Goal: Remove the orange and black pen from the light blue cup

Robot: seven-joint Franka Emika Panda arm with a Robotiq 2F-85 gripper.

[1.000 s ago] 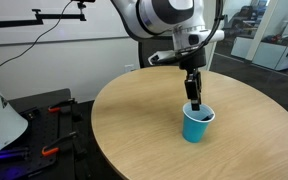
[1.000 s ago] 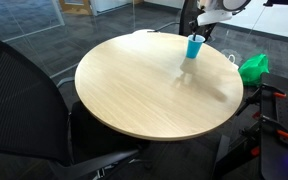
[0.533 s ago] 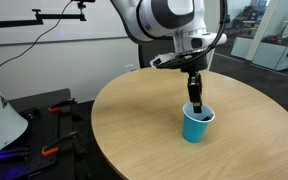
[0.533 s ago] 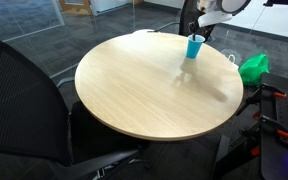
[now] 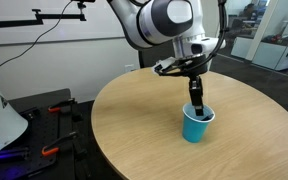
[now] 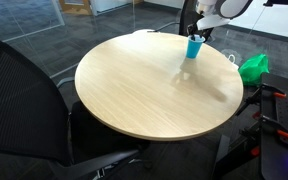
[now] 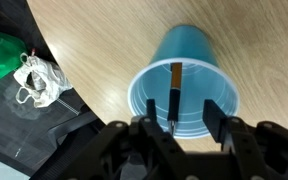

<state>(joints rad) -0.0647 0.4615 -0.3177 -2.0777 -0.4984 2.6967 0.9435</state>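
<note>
The light blue cup (image 5: 196,124) stands upright on the round wooden table (image 5: 134,120); it also shows in an exterior view (image 6: 194,47) and in the wrist view (image 7: 184,90). The orange and black pen (image 7: 173,92) leans inside the cup, black part up toward the rim, orange end lower. My gripper (image 7: 189,118) hangs straight over the cup with its fingers dipped into the opening, one on each side of the pen. The fingers are apart and not touching the pen. In an exterior view the pen's black part shows beside the gripper (image 5: 195,100).
A green bag (image 6: 253,67) lies beyond the table edge, also in the wrist view (image 7: 2,50), next to a white crumpled thing (image 7: 36,78) on the dark floor. A black office chair (image 6: 24,110) stands by the table. The cup sits near the table's edge.
The arm's wrist has turned slightly above the cup. The cup has not moved.
</note>
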